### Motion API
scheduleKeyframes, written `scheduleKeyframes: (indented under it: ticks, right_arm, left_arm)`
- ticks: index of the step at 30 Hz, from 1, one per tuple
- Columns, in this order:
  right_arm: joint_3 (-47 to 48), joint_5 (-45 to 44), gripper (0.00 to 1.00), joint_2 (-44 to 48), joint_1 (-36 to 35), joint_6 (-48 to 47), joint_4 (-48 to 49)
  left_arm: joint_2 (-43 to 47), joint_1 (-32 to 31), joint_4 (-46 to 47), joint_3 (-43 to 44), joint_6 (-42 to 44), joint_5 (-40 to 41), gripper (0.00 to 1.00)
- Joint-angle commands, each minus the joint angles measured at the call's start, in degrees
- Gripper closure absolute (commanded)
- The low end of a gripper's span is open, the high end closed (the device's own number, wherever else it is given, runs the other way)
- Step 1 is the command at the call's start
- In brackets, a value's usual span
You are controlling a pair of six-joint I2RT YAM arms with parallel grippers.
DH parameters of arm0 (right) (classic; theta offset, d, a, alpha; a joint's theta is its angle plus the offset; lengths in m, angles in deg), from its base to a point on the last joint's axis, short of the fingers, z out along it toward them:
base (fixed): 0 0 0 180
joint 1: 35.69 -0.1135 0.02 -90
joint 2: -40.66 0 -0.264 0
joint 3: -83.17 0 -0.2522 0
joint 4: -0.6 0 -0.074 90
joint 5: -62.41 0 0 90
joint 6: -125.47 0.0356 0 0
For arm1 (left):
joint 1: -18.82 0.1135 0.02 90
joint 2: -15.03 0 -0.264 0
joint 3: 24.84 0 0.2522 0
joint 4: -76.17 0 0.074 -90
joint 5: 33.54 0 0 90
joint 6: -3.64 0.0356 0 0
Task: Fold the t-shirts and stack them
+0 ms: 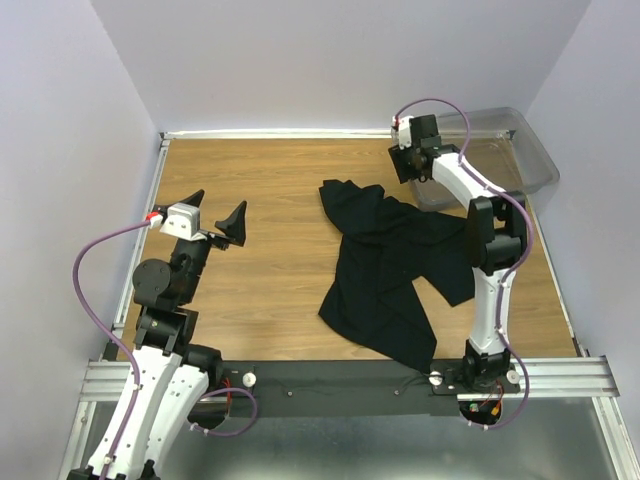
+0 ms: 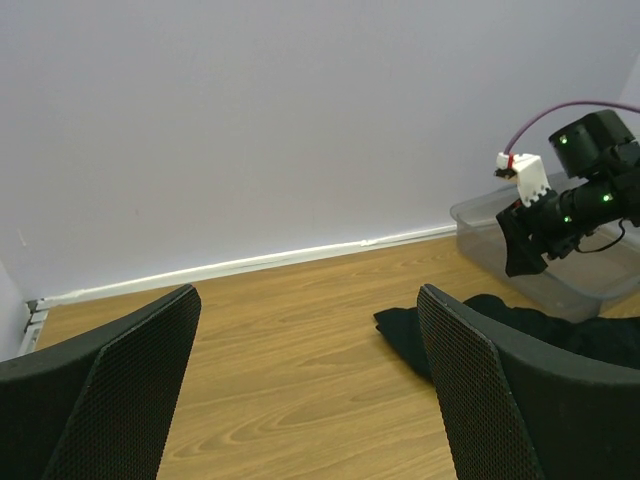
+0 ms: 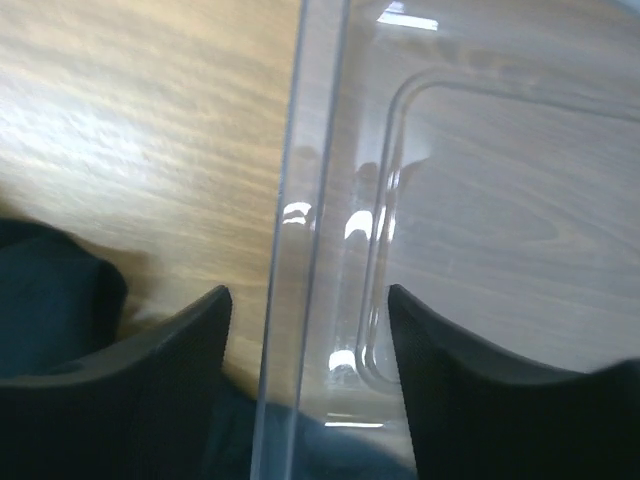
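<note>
The black t-shirts (image 1: 385, 270) lie in a crumpled, spread heap on the right half of the wooden table; I cannot tell how many there are. One edge of the cloth (image 2: 410, 335) shows in the left wrist view, and a dark fold (image 3: 50, 300) in the right wrist view. My left gripper (image 1: 215, 215) hangs open above the left side of the table, well away from the cloth, with nothing between its fingers (image 2: 150, 370). My right gripper (image 1: 413, 172) is at the back right, open, straddling the left wall of the clear plastic bin (image 3: 300, 250).
The clear plastic bin (image 1: 535, 160) stands in the back right corner and looks empty. White walls close in the back and both sides. A metal rail (image 1: 330, 375) with the arm bases runs along the near edge.
</note>
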Motion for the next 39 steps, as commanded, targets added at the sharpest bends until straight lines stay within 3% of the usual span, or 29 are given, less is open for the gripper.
scheduleKeyframes:
  ticks: [1, 5, 7, 13, 17, 24, 32, 38, 39]
  right_arm:
    - [0.54, -2.34, 0.49, -3.06, -1.52, -1.57, -0.65]
    - [-1.92, -4.44, 0.89, -1.49, -2.75, -1.93, -0.65]
    - [-2.8, -5.93, 0.99, -0.34, -3.28, -2.45, -0.65]
    - [-8.94, -9.46, 0.99, 11.4, -6.71, -3.68, -0.21]
    - [-13.26, -10.95, 0.99, 20.3, -12.85, -5.09, 0.06]
    - [-19.06, -14.56, 0.99, 27.43, -30.96, -11.57, -0.12]
    - [-19.08, -5.42, 0.99, 22.35, -45.46, -27.15, 0.49]
    - [-10.64, -6.02, 0.99, 8.82, -54.24, -35.05, 7.58]
    - [-9.32, -6.81, 0.95, 6.89, -55.22, -36.02, 9.27]
  left_arm:
    - [-0.16, -0.45, 1.33, -0.36, 0.6, -1.18, 0.03]
    - [0.1, -0.45, 1.42, -0.36, 0.6, -1.18, 0.03]
    - [0.11, -0.54, 1.42, -0.36, 0.6, -1.27, 0.03]
    - [1.51, -0.54, 1.42, -0.28, 0.86, -1.0, 0.04]
    - [2.65, -0.54, 1.42, -0.01, 1.13, -1.0, 0.05]
    - [8.88, -0.45, 1.33, -0.27, 2.53, 3.38, 0.07]
    - [23.82, 0.34, 4.31, -4.4, 4.73, 22.09, 0.08]
    - [27.35, 1.3, 4.85, -4.94, 3.85, 22.64, 0.11]
    - [27.0, 1.57, 4.76, -4.76, 3.68, 22.73, 0.12]
